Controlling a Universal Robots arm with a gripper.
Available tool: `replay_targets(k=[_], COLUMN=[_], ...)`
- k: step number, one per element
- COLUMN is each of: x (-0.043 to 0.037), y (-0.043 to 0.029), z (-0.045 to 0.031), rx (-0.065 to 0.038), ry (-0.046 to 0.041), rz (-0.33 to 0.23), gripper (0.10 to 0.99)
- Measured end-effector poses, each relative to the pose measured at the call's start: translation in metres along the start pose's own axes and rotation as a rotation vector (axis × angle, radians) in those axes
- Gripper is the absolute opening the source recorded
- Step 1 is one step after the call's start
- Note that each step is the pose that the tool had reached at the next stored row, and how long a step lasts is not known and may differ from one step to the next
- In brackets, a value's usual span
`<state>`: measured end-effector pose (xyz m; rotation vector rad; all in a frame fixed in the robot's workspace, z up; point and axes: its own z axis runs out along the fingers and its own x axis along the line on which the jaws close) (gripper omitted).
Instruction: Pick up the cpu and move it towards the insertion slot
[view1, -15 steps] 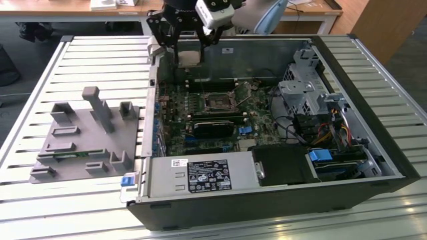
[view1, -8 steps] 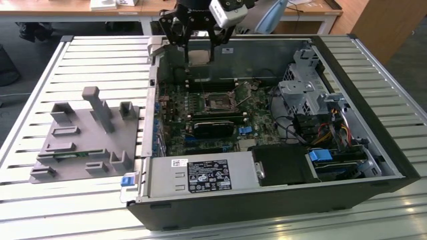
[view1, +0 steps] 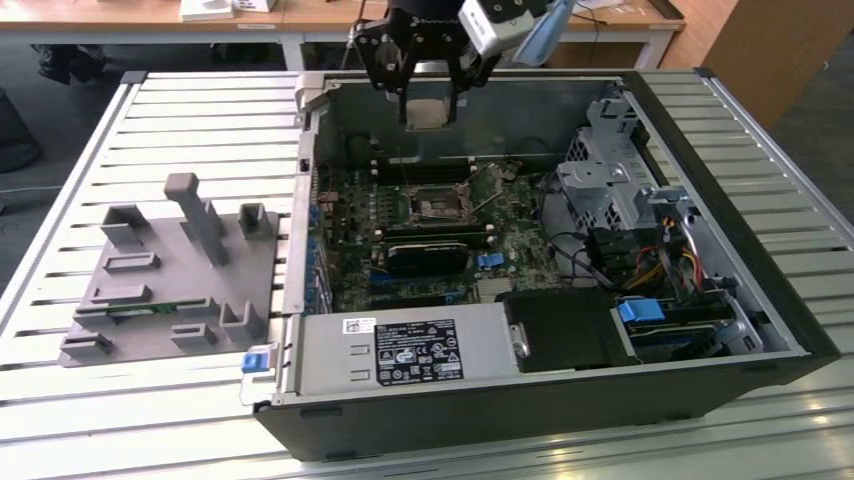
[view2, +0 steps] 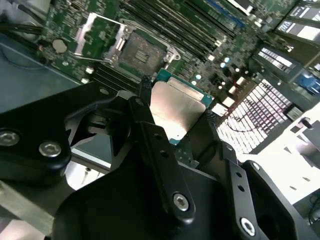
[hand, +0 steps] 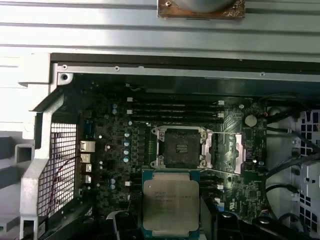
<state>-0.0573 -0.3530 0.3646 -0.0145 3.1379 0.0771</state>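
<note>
We see the black two-fingered gripper (view1: 427, 95) clenched on the flat square silver-topped cpu (view1: 427, 112), held over the inside of the open case. Almost straight below the cpu lies the square silver-framed, dark-centred insertion slot (view1: 437, 203). The edge-only grip could let it tilt or slip.

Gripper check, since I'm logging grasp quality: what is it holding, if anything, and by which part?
The gripper holds the cpu, pinched by two opposite edges between its fingers, metal top exposed, above the open computer case.
</note>
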Motion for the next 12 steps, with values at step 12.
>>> replay_targets(k=[12], x=[-0.0168], y=[0.0005], z=[0.0009], rx=[0.0], ry=[0.0], rz=[0.0], gripper=[0.541])
